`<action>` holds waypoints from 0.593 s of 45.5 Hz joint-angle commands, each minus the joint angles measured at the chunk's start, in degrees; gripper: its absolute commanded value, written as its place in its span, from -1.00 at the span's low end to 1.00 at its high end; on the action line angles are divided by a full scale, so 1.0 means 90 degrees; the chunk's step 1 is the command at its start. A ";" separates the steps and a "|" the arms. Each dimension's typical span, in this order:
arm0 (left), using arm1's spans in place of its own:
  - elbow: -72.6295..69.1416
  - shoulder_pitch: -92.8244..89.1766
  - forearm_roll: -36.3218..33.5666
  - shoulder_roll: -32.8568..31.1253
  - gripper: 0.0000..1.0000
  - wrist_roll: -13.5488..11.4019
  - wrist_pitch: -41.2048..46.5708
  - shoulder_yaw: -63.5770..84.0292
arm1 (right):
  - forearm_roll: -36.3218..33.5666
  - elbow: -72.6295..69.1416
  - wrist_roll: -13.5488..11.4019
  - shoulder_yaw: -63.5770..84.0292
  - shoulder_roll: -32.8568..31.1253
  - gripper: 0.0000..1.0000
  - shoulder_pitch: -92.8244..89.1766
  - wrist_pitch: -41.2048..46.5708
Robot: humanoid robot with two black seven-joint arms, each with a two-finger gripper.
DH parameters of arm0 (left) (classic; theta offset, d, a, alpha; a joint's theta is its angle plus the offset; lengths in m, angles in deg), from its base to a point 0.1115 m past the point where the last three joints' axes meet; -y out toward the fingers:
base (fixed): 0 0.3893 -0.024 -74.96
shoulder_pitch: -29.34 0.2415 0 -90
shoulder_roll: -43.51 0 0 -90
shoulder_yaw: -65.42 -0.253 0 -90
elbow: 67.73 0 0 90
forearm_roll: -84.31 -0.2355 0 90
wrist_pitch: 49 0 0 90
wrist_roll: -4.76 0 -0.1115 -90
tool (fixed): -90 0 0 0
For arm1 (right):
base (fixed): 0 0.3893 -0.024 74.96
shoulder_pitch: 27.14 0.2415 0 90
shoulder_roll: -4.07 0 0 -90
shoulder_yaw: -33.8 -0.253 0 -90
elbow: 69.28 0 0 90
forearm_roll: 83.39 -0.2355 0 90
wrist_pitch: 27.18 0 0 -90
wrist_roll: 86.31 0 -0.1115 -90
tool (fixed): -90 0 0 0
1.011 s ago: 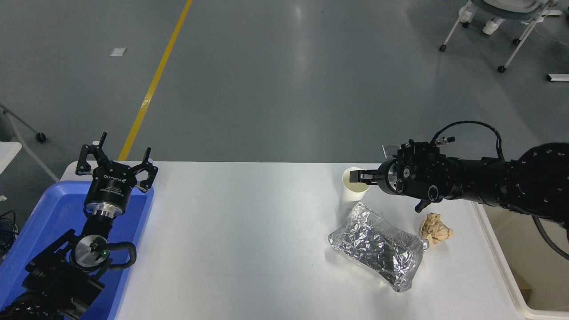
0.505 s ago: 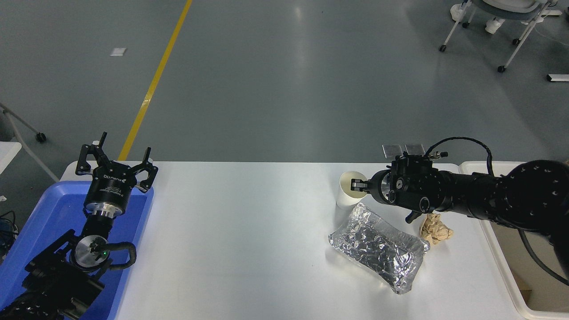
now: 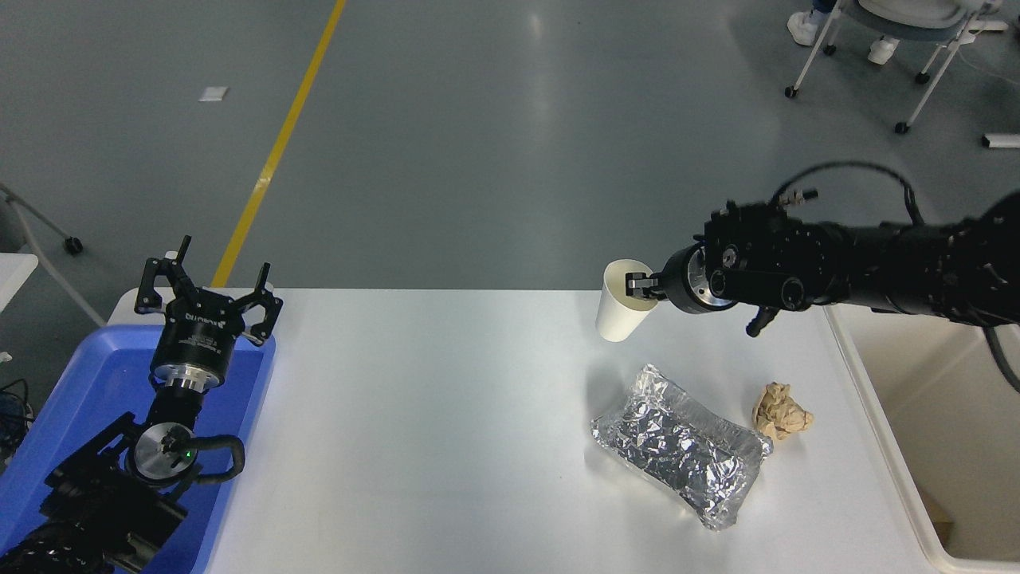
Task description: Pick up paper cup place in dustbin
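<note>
The white paper cup (image 3: 619,306) hangs in the air above the table's far right part, tilted slightly. My right gripper (image 3: 640,285) is shut on its rim, one finger inside the cup and one outside, with the arm coming in from the right edge. The cream-white dustbin (image 3: 884,446) stands at the table's right end, its rim and deep inside showing below the right arm. My left gripper (image 3: 209,292) is open and parked over the blue tray at the lower left.
A silver foil pouch (image 3: 682,454) lies on the table at the right front, below the cup. A crumpled brown paper ball (image 3: 782,410) lies next to it, near the bin. The blue tray (image 3: 72,414) is at the left edge. A wheeled chair stands at the top right.
My right gripper closed on the cup's rim and lifted it off the table, upward by a few centimetres. The left arm has not moved.
</note>
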 commanded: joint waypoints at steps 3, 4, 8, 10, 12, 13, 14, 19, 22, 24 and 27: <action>-0.0003 0.0002 0.0001 0.0000 1.00 0.0000 0.0000 0.0001 | -0.0079 -0.0911 0.0011 0.0132 -0.0895 -1.00 0.2376 0.2276; -0.0003 0.0002 0.0001 0.0000 1.00 0.0000 0.0000 0.0001 | -0.0088 -0.0911 0.0021 0.0132 -0.0904 -1.00 0.2523 0.2481; -0.0003 0.0002 0.0001 0.0000 1.00 0.0000 0.0000 0.0001 | -0.0098 -0.0911 0.0041 0.0132 -0.0982 -1.00 0.2992 0.2990; -0.0003 0.0002 0.0001 0.0000 1.00 0.0000 0.0000 0.0001 | -0.0098 -0.0911 0.0041 0.0132 -0.0983 -1.00 0.3129 0.2990; 0.0007 0.0002 0.0001 0.0000 1.00 0.0000 0.0000 0.0001 | -0.0098 -0.0940 0.0041 0.0122 -0.0992 -1.00 0.3236 0.2990; -0.0003 0.0002 0.0001 0.0000 1.00 0.0000 0.0000 0.0001 | -0.0098 -0.0960 0.0041 0.0122 -0.0992 -1.00 0.3276 0.2990; -0.0003 0.0002 0.0001 0.0000 1.00 0.0000 0.0000 0.0001 | -0.0098 -0.0979 0.0041 0.0132 -0.0992 -1.00 0.3305 0.2990; -0.0003 0.0002 0.0001 0.0000 1.00 0.0000 0.0000 0.0001 | -0.0098 -0.0989 0.0031 0.0132 -0.1002 -1.00 0.3335 0.2990; -0.0003 0.0002 0.0001 0.0000 1.00 0.0000 0.0000 0.0001 | -0.0089 -0.0989 0.0021 0.0142 -0.1061 -1.00 0.3344 0.2990; -0.0003 0.0002 0.0001 0.0000 1.00 0.0000 0.0000 0.0001 | -0.0001 -0.0989 0.0021 0.0326 -0.1177 -1.00 0.3344 0.2990; -0.0003 0.0012 0.0001 0.0000 1.00 0.0000 0.0000 0.0001 | 0.0087 -0.0970 0.0021 0.0619 -0.1314 -1.00 0.3412 0.2990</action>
